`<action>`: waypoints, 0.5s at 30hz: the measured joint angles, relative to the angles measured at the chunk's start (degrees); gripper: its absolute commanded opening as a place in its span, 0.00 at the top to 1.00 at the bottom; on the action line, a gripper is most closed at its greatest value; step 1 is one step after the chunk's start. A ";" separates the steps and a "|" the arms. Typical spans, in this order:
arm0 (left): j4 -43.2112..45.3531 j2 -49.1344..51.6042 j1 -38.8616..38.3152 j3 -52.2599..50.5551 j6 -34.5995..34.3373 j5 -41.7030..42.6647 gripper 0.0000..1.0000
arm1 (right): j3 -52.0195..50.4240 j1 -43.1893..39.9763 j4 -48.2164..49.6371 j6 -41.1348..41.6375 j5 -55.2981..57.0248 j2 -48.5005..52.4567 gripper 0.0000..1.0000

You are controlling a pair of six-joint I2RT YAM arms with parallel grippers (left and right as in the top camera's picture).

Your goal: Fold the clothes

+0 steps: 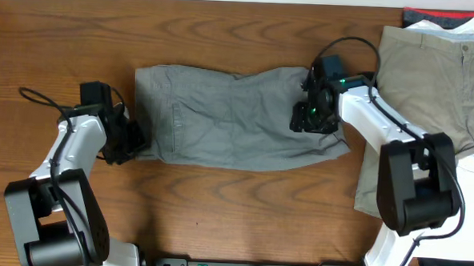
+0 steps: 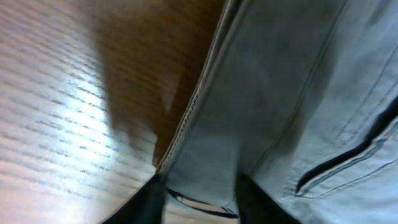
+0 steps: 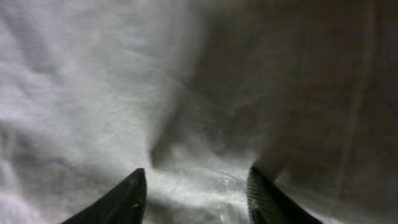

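The grey shorts (image 1: 230, 117) lie spread flat and wrinkled across the middle of the table. My left gripper (image 1: 130, 147) is at their lower left corner. In the left wrist view its fingers (image 2: 200, 205) are open and straddle the stitched edge of the shorts (image 2: 280, 93). My right gripper (image 1: 310, 118) is down on the right end of the shorts. In the right wrist view its fingers (image 3: 196, 199) are spread wide over the grey fabric (image 3: 124, 93), with a small ridge of cloth between them.
Khaki-beige trousers (image 1: 431, 85) lie at the right, close beside the right arm. A white garment (image 1: 466, 27) and a red-black one (image 1: 422, 14) sit at the back right corner. More white cloth (image 1: 473, 231) lies at the front right. Bare wooden table (image 1: 218, 204) surrounds the shorts.
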 measured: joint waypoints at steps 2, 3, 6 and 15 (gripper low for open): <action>0.68 0.00 0.00 -0.83 0.37 -0.02 0.78 | 0.00 0.00 0.31 0.07 -0.07 0.59 0.53; 0.94 0.00 0.00 -1.18 0.72 -0.02 0.80 | 0.00 0.00 0.33 0.09 -0.07 0.59 0.55; 0.96 0.02 0.00 -1.77 1.73 -0.09 0.90 | 0.00 0.00 0.35 0.24 0.13 0.59 0.60; -0.98 2.95 -0.02 -1.77 2.45 -3.39 0.94 | -0.92 0.00 -2.43 5.81 8.63 0.59 0.85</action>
